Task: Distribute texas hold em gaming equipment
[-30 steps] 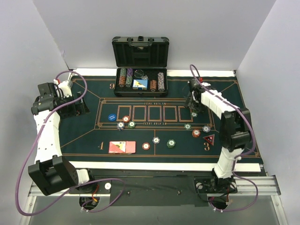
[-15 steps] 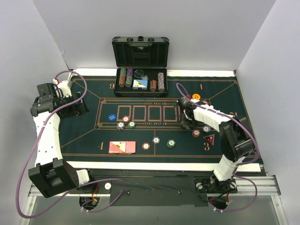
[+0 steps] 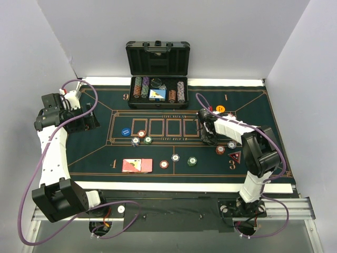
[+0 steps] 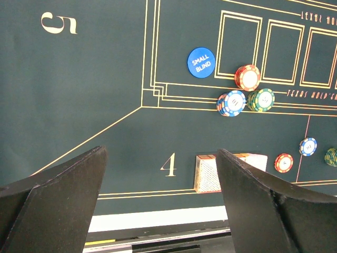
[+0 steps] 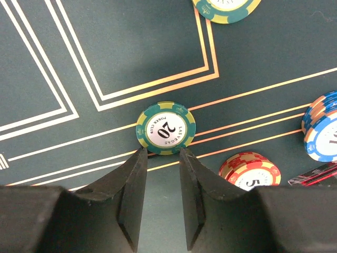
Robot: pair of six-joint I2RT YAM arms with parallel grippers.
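My right gripper (image 5: 160, 153) hangs low over the mat with its jaws a narrow gap apart and nothing between them. A green "20" poker chip (image 5: 166, 128) lies flat just beyond the fingertips. A red chip (image 5: 249, 169) and a blue-white chip stack (image 5: 322, 126) lie to its right, and another green chip (image 5: 226, 8) lies farther off. In the top view the right gripper (image 3: 207, 138) is right of the card boxes. My left gripper (image 4: 160, 200) is wide open and empty, raised at the left. Red-backed cards (image 3: 137, 165) lie by the numeral 4.
The blue small-blind disc (image 3: 125, 132) has three chip stacks (image 3: 142, 138) beside it. Two single chips (image 3: 175, 157) and a green chip stack lie at centre front. The orange disc (image 3: 220, 109) and triangular marker (image 3: 235, 156) are at the right. The open black case (image 3: 158, 58) holds racked chip rows (image 3: 158, 92).
My right gripper has swung from the far right side leftward and nearer, down to the green chip, uncovering the orange disc. The left arm has not moved.
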